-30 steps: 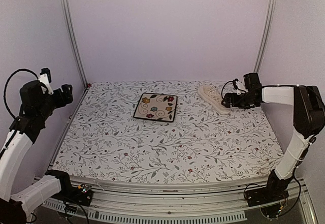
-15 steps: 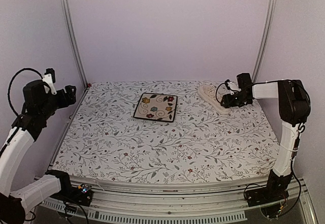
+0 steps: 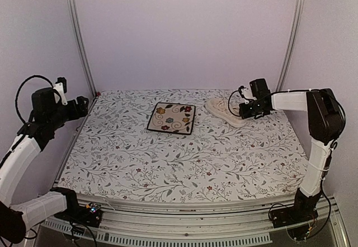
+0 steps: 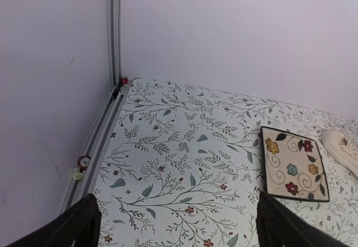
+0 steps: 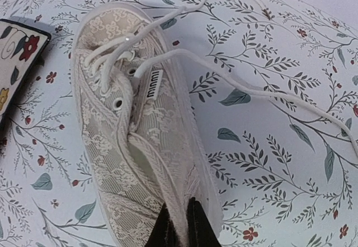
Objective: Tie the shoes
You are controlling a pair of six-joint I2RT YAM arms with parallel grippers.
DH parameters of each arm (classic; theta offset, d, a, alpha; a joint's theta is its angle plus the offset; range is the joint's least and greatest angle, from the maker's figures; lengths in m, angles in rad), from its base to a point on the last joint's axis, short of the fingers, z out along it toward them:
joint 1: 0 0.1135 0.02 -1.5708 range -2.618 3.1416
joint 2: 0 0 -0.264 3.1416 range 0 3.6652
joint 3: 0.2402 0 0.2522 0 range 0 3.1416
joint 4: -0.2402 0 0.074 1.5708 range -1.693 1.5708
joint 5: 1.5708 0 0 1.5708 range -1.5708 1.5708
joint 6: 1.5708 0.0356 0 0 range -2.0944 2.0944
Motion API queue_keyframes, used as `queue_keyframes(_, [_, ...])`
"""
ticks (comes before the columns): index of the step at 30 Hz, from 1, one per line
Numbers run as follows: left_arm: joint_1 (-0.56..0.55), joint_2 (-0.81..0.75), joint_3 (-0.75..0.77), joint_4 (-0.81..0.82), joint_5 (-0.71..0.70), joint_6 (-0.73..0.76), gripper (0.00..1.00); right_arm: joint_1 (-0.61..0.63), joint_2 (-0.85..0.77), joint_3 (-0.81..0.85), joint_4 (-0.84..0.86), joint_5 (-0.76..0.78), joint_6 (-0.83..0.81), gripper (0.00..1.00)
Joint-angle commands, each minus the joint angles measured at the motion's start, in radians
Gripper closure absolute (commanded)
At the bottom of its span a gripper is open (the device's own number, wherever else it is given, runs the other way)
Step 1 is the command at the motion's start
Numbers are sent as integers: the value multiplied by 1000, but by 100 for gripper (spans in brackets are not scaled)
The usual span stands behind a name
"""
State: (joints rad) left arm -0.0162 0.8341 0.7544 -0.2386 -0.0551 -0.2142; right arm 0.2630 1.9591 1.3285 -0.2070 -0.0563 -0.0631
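The shoe (image 3: 222,109), a cream lace-patterned sneaker (image 5: 134,140), lies at the table's back right, just right of the plate. Its laces (image 5: 268,93) are loose, and one trails far to the right over the cloth. My right gripper (image 3: 244,111) is at the heel end. In the right wrist view the gripper (image 5: 180,224) is shut, pinching the fabric rim of the shoe's opening. My left gripper (image 3: 84,106) hangs high at the left wall. It is open (image 4: 179,219) with nothing between its fingers. The shoe's toe (image 4: 342,145) shows at the right edge of that view.
A square floral plate (image 3: 172,117) with a dark rim lies at the back centre; it also shows as the plate (image 4: 291,163) in the left wrist view. The plate's corner (image 5: 17,56) sits close to the shoe's toe. Metal rails (image 3: 78,40) and walls bound the table.
My right gripper has shut on the shoe's rim and dragged the shoe left, towards the plate. The left arm has shifted slightly and stays open.
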Motion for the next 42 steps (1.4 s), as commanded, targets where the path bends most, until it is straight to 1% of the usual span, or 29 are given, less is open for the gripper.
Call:
queue_keyframes(1, [9, 7, 13, 0, 22, -7, 3, 99, -164, -36, -81, 119, 212, 98])
queue_keyframes(2, [10, 8, 13, 0, 23, -9, 3, 120, -187, -57, -99, 126, 295, 98])
queue_keyframes(5, [10, 10, 13, -1, 29, -12, 3, 190, -254, -143, -147, 163, 457, 98])
queue_keyframes(11, [11, 14, 12, -2, 49, -20, 4, 389, -351, -263, -294, 312, 776, 98])
queue_keyframes(15, [9, 18, 11, -1, 68, -26, 3, 527, -419, -344, -336, 306, 951, 97])
queue_keyframes(16, [9, 20, 11, -2, 73, -27, 3, 555, -435, -364, -331, 284, 991, 94])
queue_keyframes(17, [9, 21, 10, -1, 78, -28, 3, 579, -451, -384, -321, 259, 1005, 87])
queue_keyframes(18, [8, 26, 10, -2, 83, -28, 4, 600, -466, -404, -307, 229, 1020, 77])
queue_keyframes(19, [8, 30, 10, -2, 93, -28, 4, 615, -482, -429, -287, 194, 1035, 64])
queue_keyframes(20, [9, 34, 10, -2, 98, -28, 4, 626, -496, -448, -265, 164, 1039, 53])
queue_keyframes(21, [8, 38, 11, -2, 102, -27, 4, 634, -508, -466, -251, 138, 1040, 47])
queue_keyframes(22, [7, 42, 11, -3, 103, -27, 4, 636, -522, -480, -243, 115, 1039, 42])
queue_keyframes(23, [7, 45, 11, -3, 105, -27, 4, 636, -536, -488, -245, 112, 1026, 39])
queue_keyframes(26, [7, 49, 12, -2, 111, -25, 4, 634, -599, -482, -268, 144, 966, 27])
queue_keyframes(29, [8, 48, 10, -1, 112, -24, 4, 583, -646, -463, -269, 124, 891, 23])
queue_keyframes(31, [6, 47, 7, 3, 120, -22, 4, 501, -651, -469, -208, 22, 805, 21])
queue_keyframes(33, [5, 48, 6, 10, 139, -21, 4, 465, -637, -478, -140, -54, 708, 13])
queue_keyframes(34, [6, 48, 4, 12, 147, -19, 4, 457, -622, -477, -113, -67, 681, 9])
queue_keyframes(37, [5, 47, 3, 16, 149, -20, 4, 451, -542, -446, -80, -77, 618, 3])
queue_keyframes(42, [4, 36, 2, 11, 151, -23, 3, 452, -418, -434, -12, -86, 594, 2])
